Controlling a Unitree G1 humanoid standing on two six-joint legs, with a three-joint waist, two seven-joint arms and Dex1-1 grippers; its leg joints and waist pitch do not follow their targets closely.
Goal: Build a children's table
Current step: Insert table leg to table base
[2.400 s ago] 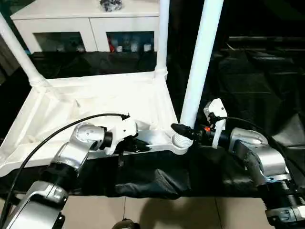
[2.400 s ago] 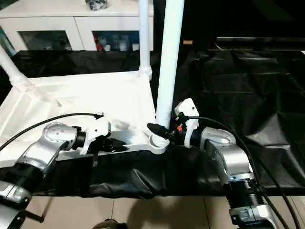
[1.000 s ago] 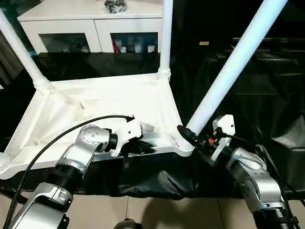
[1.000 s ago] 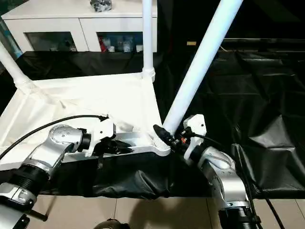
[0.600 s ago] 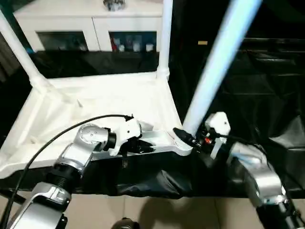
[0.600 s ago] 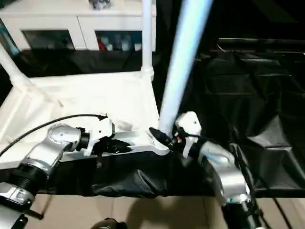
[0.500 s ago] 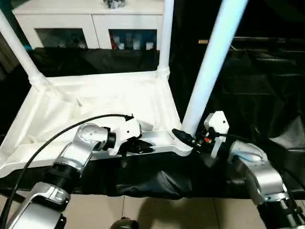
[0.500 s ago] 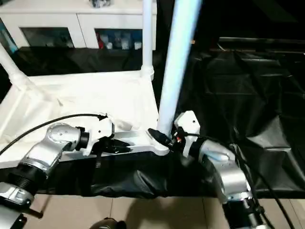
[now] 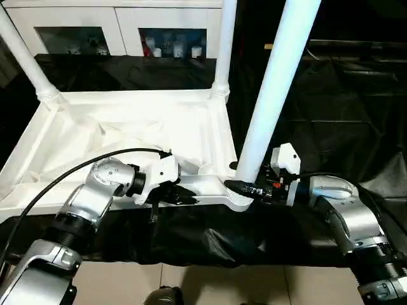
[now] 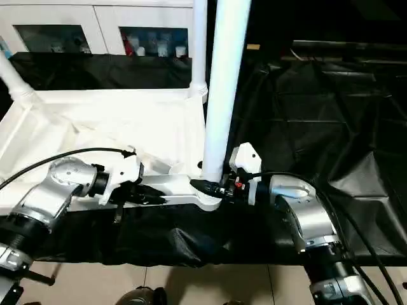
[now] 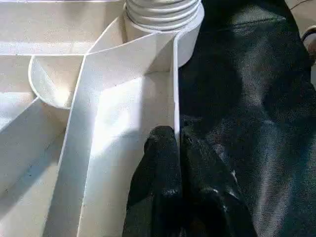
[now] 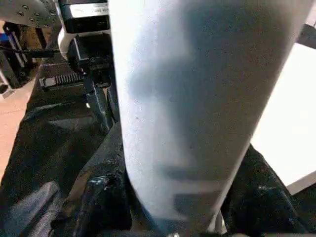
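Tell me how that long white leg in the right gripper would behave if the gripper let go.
The leg looks tall, stiff and probably light. Leaning slightly at the near corner socket, it might tip if not fully seated. Its smooth round tube could slip in the right gripper and would likely roll if it fell.

1. Honestly, no readable text, brand, number or sign anywhere in these shots.
2. Closest thing is a pale label strip [image 12: 89, 10] on the dark robot body beyond the right gripper [image 12: 168, 217], past the leg it's clamped around. It's got some print on it, but too blurry to make out a single character.
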